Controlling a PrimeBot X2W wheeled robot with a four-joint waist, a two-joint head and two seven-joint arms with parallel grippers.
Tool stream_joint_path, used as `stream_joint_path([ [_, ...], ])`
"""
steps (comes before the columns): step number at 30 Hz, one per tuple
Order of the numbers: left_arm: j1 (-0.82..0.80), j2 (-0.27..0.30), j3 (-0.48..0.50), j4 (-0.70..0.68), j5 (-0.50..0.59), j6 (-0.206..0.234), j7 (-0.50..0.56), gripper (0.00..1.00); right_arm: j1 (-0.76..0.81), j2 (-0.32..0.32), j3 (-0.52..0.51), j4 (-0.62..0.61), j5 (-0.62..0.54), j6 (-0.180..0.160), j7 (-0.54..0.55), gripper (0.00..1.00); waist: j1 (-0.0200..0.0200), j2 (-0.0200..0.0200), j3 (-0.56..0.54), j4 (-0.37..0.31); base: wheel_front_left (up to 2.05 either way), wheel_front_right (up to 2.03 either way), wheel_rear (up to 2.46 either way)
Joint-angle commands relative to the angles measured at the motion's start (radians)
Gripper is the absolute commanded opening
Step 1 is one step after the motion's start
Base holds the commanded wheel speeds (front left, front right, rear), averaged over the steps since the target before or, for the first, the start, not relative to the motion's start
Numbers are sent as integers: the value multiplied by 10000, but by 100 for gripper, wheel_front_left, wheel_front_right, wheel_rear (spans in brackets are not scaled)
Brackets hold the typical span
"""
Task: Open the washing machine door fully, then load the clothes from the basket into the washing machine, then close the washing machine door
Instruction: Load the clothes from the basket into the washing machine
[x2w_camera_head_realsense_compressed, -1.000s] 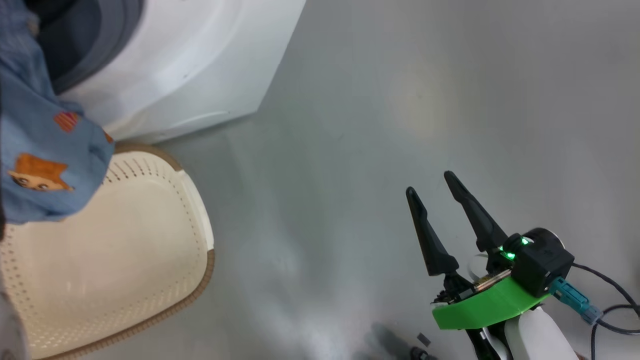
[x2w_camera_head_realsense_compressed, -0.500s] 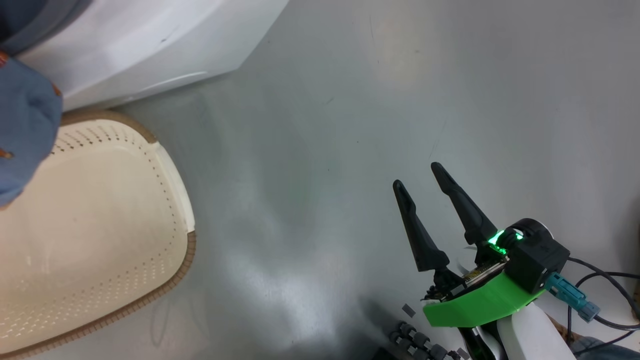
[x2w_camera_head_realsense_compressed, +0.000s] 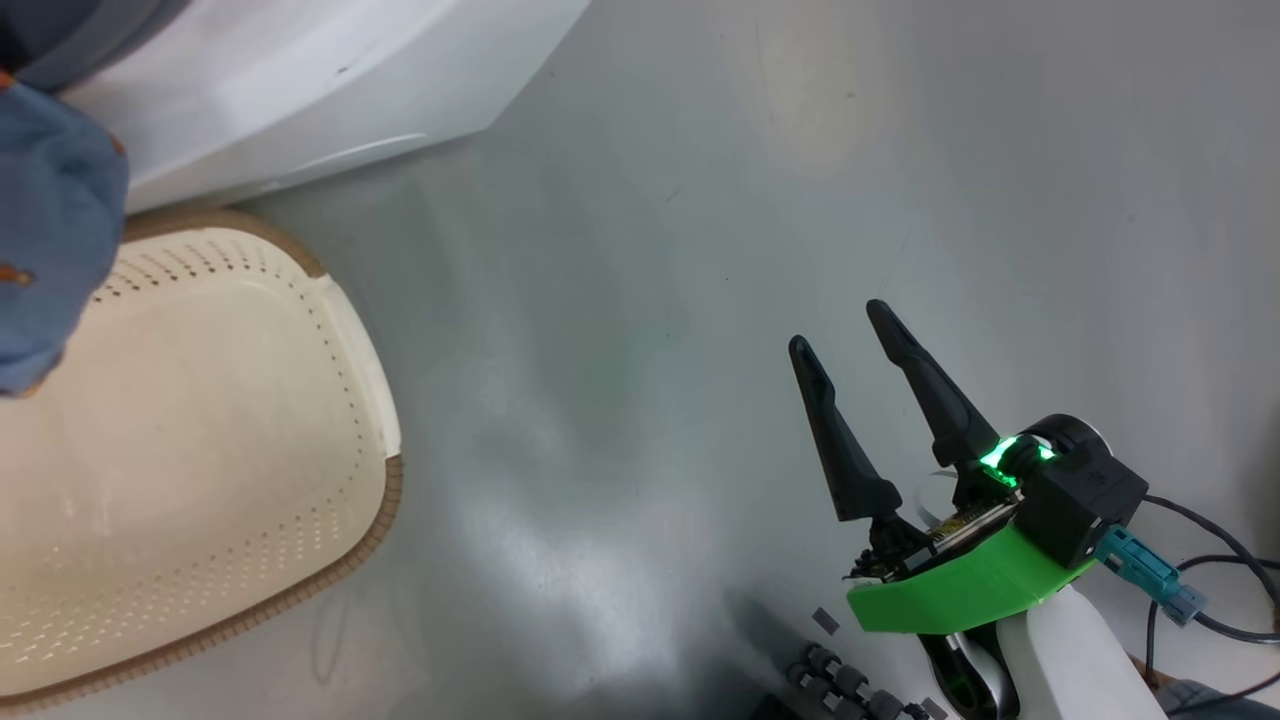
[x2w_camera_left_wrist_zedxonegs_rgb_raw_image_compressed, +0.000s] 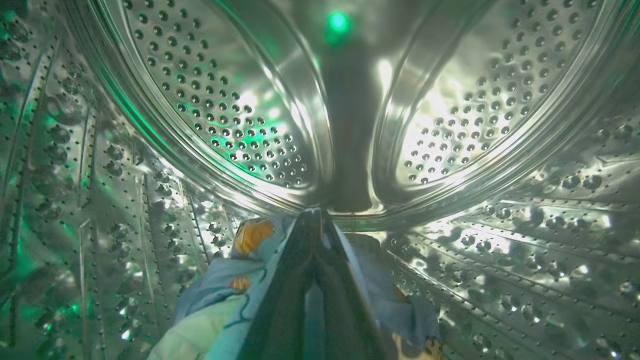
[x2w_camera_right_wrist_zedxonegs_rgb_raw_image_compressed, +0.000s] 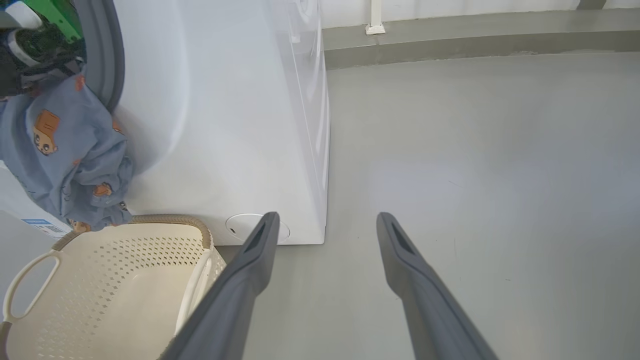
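Observation:
My left gripper (x2w_camera_left_wrist_zedxonegs_rgb_raw_image_compressed: 312, 217) is deep inside the perforated steel drum (x2w_camera_left_wrist_zedxonegs_rgb_raw_image_compressed: 225, 125), shut on the clothes (x2w_camera_left_wrist_zedxonegs_rgb_raw_image_compressed: 220, 285), light blue fabric with orange figures bunched around its fingers. More of the blue fabric (x2w_camera_right_wrist_zedxonegs_rgb_raw_image_compressed: 65, 150) hangs out of the mouth of the white washing machine (x2w_camera_right_wrist_zedxonegs_rgb_raw_image_compressed: 225, 125) and down towards the basket (x2w_camera_right_wrist_zedxonegs_rgb_raw_image_compressed: 170, 218). In the head view the fabric (x2w_camera_head_realsense_compressed: 50, 220) sits at the far left above the cream basket (x2w_camera_head_realsense_compressed: 392, 500), whose inside shows bare plastic. My right gripper (x2w_camera_head_realsense_compressed: 840, 328) hovers open over the floor, right of the basket. The washing machine door is out of view.
Grey floor (x2w_camera_head_realsense_compressed: 650, 300) stretches wide to the right of the washer (x2w_camera_head_realsense_compressed: 300, 90). A wall base with a white post (x2w_camera_right_wrist_zedxonegs_rgb_raw_image_compressed: 374, 20) runs behind it. Cables (x2w_camera_head_realsense_compressed: 1200, 600) and dark rollers (x2w_camera_head_realsense_compressed: 840, 685) lie by my right arm.
The head camera has shifted, so washer, basket and hanging fabric sit further left and less fabric shows. The right gripper stays open and holds its place in the picture.

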Motion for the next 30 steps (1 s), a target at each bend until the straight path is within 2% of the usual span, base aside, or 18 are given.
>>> stream_joint_path([
  [1,-235,320,-29,58,131,32,-51,22,178,-78,118,-158,45,16,-46,100,1,-1,-99,78,0,0,0],
  [2,-286,315,-70,256,186,81,-51,38,183,-78,109,-147,34,16,-46,100,1,-1,-152,114,0,0,0],
  [3,-324,293,-97,479,218,140,-51,49,189,-78,99,-138,20,16,-46,100,1,-1,-208,154,0,0,0],
  [4,-374,257,-107,654,214,156,-51,73,188,-78,89,-133,11,16,-46,100,1,-1,-248,186,0,0,0],
  [6,-422,160,-163,951,242,206,-51,100,188,-78,37,-112,-7,16,-46,100,1,-1,-370,288,0,0,0],
  [13,-92,-358,-11,1040,-17,261,-51,100,171,-78,-21,-43,-108,16,-46,100,1,-1,-757,624,0,0,0],
  [30,2227,-1415,573,-674,-24,334,-51,100,231,-78,-140,168,-284,16,-46,100,1,-1,-1638,1183,0,0,0],
])
